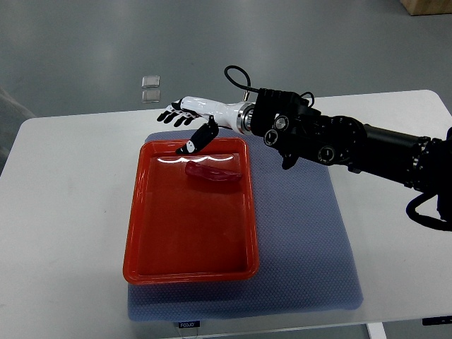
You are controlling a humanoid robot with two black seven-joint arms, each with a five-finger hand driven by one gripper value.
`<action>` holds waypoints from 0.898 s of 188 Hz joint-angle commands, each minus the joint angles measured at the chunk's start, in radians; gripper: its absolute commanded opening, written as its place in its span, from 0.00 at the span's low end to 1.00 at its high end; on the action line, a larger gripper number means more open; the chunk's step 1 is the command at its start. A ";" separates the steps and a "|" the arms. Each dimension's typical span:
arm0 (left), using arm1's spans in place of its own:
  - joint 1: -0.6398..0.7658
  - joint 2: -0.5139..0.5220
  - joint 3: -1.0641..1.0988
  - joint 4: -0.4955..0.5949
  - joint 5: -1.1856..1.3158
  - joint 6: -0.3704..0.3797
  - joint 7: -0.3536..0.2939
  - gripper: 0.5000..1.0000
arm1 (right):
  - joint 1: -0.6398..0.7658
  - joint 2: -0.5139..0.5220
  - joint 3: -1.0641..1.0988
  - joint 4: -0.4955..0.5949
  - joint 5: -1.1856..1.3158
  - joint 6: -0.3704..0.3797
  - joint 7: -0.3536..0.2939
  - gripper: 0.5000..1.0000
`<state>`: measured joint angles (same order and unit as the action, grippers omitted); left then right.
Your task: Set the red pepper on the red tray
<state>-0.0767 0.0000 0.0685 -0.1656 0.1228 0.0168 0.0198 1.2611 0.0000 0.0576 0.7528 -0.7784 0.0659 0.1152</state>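
Observation:
A dark red pepper (212,174) lies inside the red tray (152,254), near its far right corner. My right hand (185,121) reaches in from the right, hovering over the tray's far edge. Its fingers are spread and hold nothing. The thumb (199,139) points down toward the tray rim, just left of the pepper and apart from it. The left arm does not show.
The tray rests on a blue-grey mat (304,240) on a white table (63,212). Two small clear squares (150,88) lie on the grey floor beyond the table's far edge. A black cable loops above my right forearm (332,141).

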 commanded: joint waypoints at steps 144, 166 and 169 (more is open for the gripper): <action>0.000 0.000 -0.001 0.000 0.000 0.000 0.002 1.00 | -0.525 -0.044 1.008 -0.098 0.705 0.115 0.110 0.82; 0.000 0.000 -0.001 -0.002 0.000 0.000 0.002 1.00 | -0.549 -0.046 1.008 -0.104 0.726 0.140 0.110 0.82; 0.000 0.000 -0.001 -0.002 0.000 0.000 0.002 1.00 | -0.551 -0.046 1.008 -0.104 0.726 0.140 0.110 0.82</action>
<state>-0.0767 0.0000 0.0674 -0.1660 0.1227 0.0169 0.0216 0.7290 -0.0460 1.0660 0.6548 -0.0669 0.1887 0.2249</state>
